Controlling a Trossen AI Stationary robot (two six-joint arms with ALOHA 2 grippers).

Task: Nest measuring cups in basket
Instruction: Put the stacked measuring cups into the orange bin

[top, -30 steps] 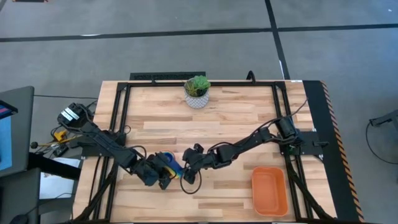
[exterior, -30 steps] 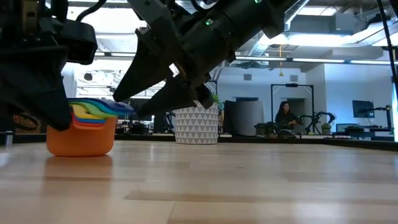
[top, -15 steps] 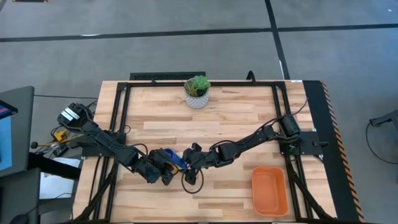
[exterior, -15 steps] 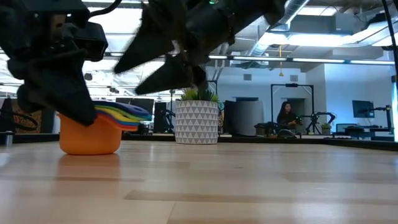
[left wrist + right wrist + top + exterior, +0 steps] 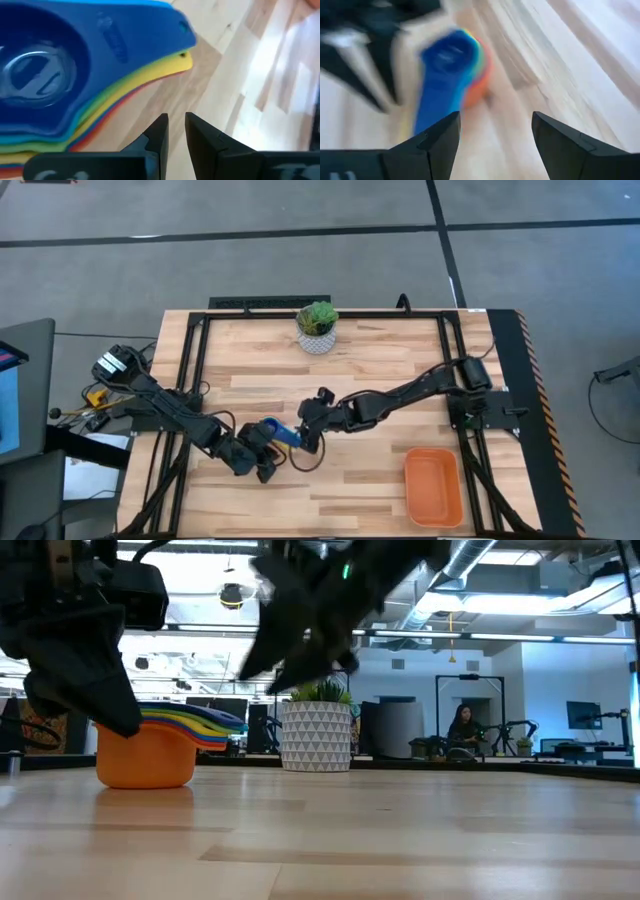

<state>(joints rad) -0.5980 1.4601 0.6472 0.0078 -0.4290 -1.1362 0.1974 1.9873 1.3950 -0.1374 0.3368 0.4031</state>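
The measuring cups stand nested in one stack (image 5: 272,430) on the wooden table, left of centre. The orange cup (image 5: 145,765) is at the bottom and the dark blue one (image 5: 60,65) on top, with the handles fanned out to one side (image 5: 205,720). My left gripper (image 5: 176,120) is right beside the stack on its near side (image 5: 265,470); only a narrow gap shows between its fingers, with nothing in it. My right gripper (image 5: 495,130) hangs open above and to the right of the stack (image 5: 305,432), clear of it. The orange basket (image 5: 410,480) stands at the near right with nothing in it. My left gripper stands close against the stack just below the fanned handles (image 5: 150,85). Nothing sits between its fingers. Its own body hides the place where it and the stack meet, so I cannot tell whether it touches the cups.
A white patterned pot with a green plant (image 5: 317,328) stands at the far edge, middle. Black frame rails run along the table's sides (image 5: 190,380). Bare wood lies between the stack and the basket.
My right gripper has risen and drawn back from the stack toward the table's far right, staying open. The stack has slid a little toward the far edge and turned, its handles swinging toward the right. My left gripper has rolled slightly in place.
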